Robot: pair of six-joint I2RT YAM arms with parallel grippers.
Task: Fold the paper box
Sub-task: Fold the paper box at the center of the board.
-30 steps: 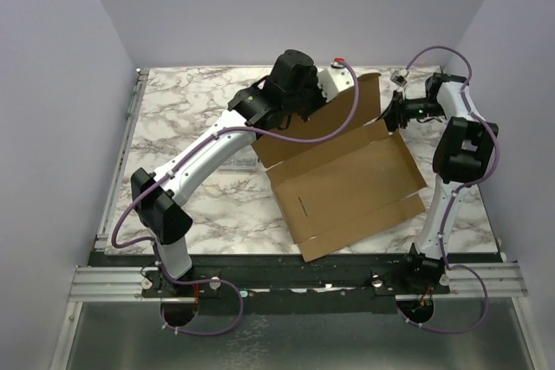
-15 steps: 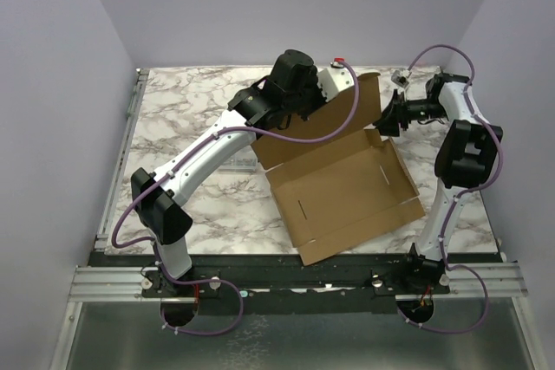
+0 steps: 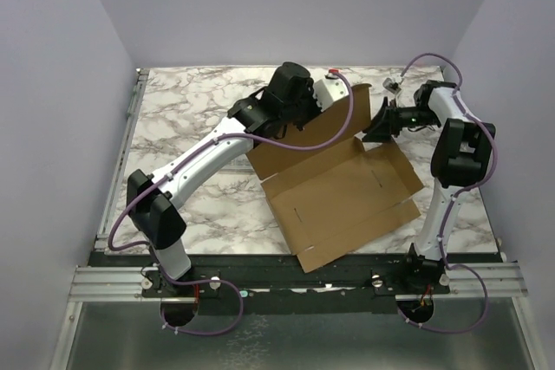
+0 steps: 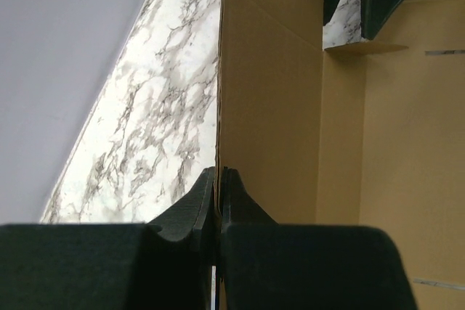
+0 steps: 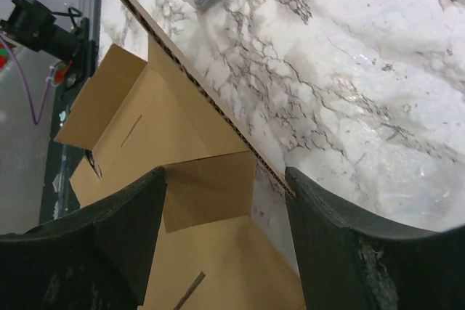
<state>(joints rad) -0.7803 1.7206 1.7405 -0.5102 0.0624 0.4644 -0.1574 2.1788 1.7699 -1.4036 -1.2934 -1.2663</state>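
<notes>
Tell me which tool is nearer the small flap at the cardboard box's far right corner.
Right. The right tool stands open with the flap between its fingers; the left tool is shut on the tall back wall, farther left.

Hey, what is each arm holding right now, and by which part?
The left gripper has its fingers shut on the paper box, at the edge of its raised back panel. The right gripper stands open astride a small flap, holding nothing.

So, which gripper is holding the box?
The left gripper: its jaws are shut on the raised wall of the box. The right gripper stands open around a small flap.
</notes>
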